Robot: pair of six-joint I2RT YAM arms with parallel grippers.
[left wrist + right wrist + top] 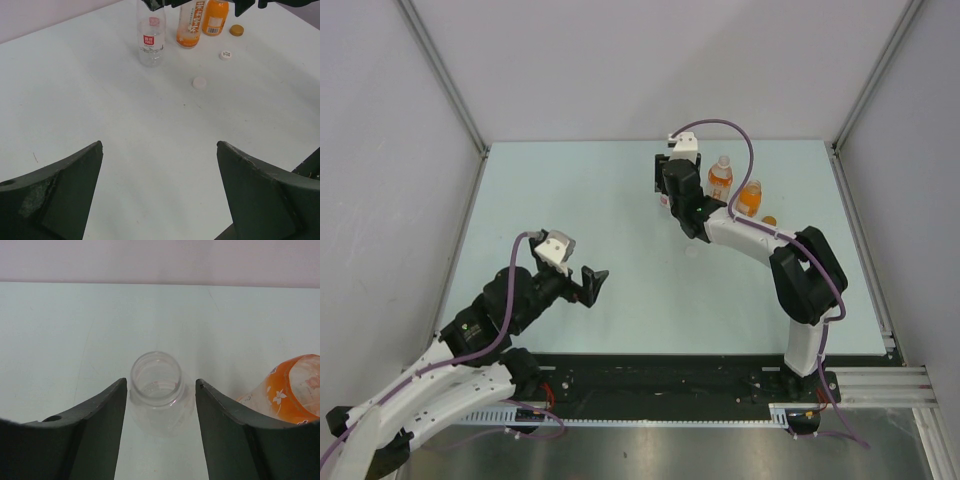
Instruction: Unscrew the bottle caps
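right tool (pixel 160 386): spread, flanking the uncapped neck of the clear plastic bottle with white-red label (pixel 151 42), contact unclear | left tool (pixel 160 147): spread above the pale table (pixel 100 100), well apart from the bottles | tall orange-drink bottle (pixel 190 27), squat orange bottle (pixel 215 17): upright beside the clear one | plain white round plastic cap (pixel 199 83), marked white cap (pixel 225 55), orange cap (pixel 236 30): loose on the table

Left arm (pixel 470 340) reaching out toward the middle of the table, left gripper (pixel 590 281) aimed forward, jaws wide apart. Right arm (pixel 805 275) stretched far forward, right gripper (pixel 160 385) pointing forward, jaws parted.
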